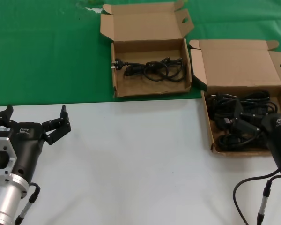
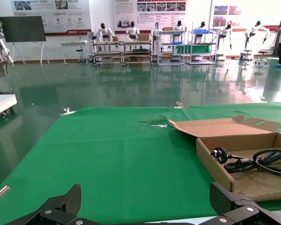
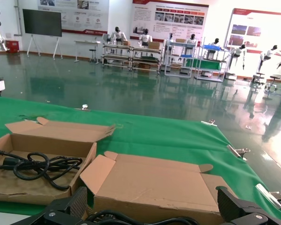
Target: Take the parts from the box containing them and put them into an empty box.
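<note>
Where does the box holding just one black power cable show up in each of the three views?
Head: box with one cable, top centre on the green cloth.
Left wrist: same box, at the right edge.
Right wrist: same box, at the left.
Shared landmark: its coiled black cable, with the plug pointing away from the fuller box.
</note>
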Robot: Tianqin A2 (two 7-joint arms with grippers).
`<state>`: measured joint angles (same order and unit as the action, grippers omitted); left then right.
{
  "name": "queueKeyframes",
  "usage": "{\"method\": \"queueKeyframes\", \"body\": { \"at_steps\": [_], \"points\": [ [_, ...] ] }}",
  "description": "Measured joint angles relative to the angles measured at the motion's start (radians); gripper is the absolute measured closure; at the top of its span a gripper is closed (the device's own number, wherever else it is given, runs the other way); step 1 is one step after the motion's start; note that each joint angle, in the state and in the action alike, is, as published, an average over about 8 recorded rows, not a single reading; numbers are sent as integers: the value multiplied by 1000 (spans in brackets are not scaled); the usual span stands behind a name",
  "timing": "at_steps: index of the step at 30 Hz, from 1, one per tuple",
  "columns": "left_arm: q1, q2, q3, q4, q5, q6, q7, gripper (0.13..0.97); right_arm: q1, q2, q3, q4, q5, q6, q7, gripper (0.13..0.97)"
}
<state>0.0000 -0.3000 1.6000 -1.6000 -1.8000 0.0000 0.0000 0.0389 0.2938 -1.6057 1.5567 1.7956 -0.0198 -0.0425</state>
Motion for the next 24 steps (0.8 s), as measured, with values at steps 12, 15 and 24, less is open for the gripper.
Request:
{"method": "queueKeyframes", "body": {
  "at_steps": [12,15,24],
  "points": [
    [0,0,0,0,0,0,0,132,0,0,0,0,0,0,0,129],
    [0,0,0,0,0,0,0,132,0,0,0,0,0,0,0,129],
    [0,0,0,0,0,0,0,132,0,0,0,0,0,0,0,129]
  ]
}}
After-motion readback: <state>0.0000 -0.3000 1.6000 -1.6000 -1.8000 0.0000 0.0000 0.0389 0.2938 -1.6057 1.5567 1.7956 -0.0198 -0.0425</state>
